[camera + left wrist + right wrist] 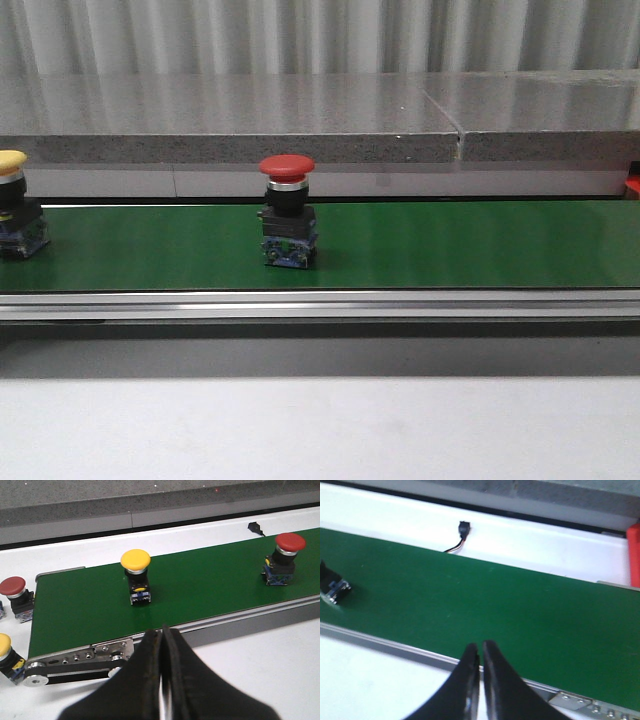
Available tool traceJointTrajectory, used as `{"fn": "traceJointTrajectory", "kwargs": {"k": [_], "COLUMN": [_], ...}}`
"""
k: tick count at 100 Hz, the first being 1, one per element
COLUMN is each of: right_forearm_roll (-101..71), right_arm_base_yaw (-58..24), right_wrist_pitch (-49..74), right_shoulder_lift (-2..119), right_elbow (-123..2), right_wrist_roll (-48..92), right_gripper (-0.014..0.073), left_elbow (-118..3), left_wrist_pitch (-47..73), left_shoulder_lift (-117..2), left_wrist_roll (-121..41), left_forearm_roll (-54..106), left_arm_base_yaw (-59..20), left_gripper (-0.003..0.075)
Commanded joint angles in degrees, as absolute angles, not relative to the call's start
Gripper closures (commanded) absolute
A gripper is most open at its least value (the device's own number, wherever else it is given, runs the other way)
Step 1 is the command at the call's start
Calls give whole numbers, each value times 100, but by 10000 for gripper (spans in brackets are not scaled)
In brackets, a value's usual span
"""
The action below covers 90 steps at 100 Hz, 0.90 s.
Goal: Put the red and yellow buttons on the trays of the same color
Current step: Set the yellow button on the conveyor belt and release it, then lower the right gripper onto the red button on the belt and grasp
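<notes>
Two buttons stand on the green belt (450, 245). The red button (287, 208) (285, 556) is near its middle and the yellow button (13, 203) (136, 577) is toward the left end. Only the red button's base (333, 588) shows in the right wrist view. My left gripper (161, 632) is shut and empty, over the white table just in front of the belt's rail, nearer the yellow button. My right gripper (480, 648) is also shut and empty, in front of the rail, right of the red button. A red tray edge (635, 555) (632, 186) shows at the far right. The yellow tray is out of view.
Off the belt's left end stand another red button (15, 596) and another yellow button (7, 656) on the white table. A black connector with wires (462, 530) lies behind the belt. A grey stone ledge (300, 115) runs along the back.
</notes>
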<state>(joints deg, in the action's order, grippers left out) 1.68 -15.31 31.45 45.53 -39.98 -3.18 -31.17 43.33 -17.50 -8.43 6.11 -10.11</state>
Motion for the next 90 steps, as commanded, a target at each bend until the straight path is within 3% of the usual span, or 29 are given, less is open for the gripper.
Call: {"fn": "traceJointTrajectory", "kwargs": {"k": [1, 14, 23, 46, 90], "right_forearm_roll": [129, 85, 85, 31, -793], "right_arm_base_yaw": [-1760, -2109, -2340, -2707, -2814], "right_wrist_pitch": [3156, 3485, 3689, 4771, 5640], "right_shoulder_lift": [5032, 5654, 6076, 7209, 8846], "right_elbow": [-4545, -5046, -5409, -6500, -7935], "right_wrist_roll": [-256, -256, -256, -192, 1620], "right_gripper": [400, 91, -1, 1, 1], "left_elbow": [-3265, -3265, -3265, -3265, -3265], "left_wrist_pitch": [3944, 3944, 3944, 3944, 3944], "left_shoulder_lift": [-1800, -1800, -1800, -1800, -1800], "left_wrist_roll": [-780, -780, -780, -780, -780], "left_forearm_roll": [722, 722, 722, 722, 722], "left_arm_base_yaw": [-1059, -1059, -1059, -1059, -1059], "left_gripper": [741, 741, 741, 741, 741]}}
